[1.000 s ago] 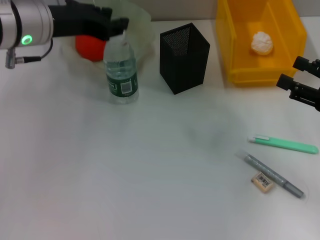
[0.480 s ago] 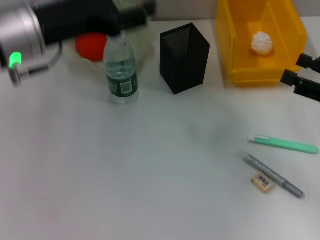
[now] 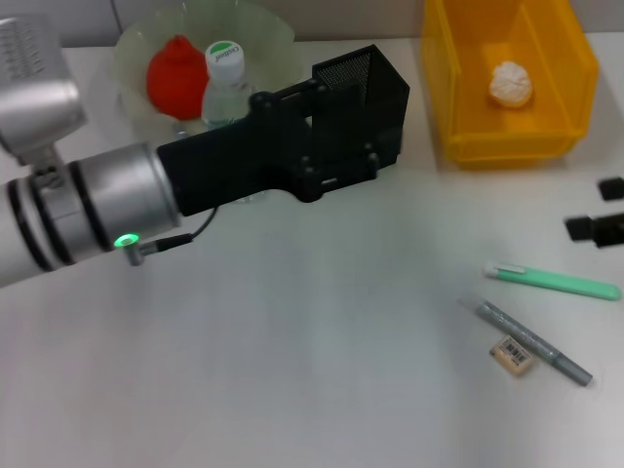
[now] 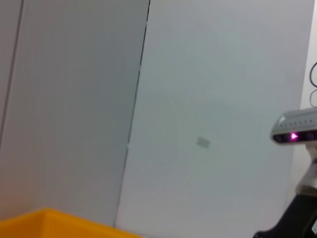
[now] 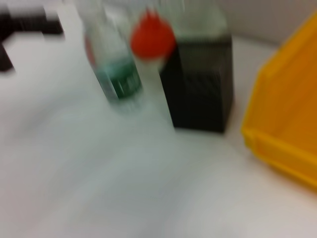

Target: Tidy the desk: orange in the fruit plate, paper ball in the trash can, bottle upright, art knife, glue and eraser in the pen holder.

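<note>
Head view: one orange [image 3: 176, 76], one bottle [image 3: 223, 84], one eraser [image 3: 514, 354].

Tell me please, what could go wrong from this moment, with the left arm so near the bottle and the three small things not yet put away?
1. The left arm stretches high above the bottle and the pen holder; a careless swing might topple either.
2. The eraser lies beside the grey pen-like tool and near the green one, so a grasp could catch or push a neighbour.
3. The right gripper is at the desk's edge, mostly out of view.
</note>
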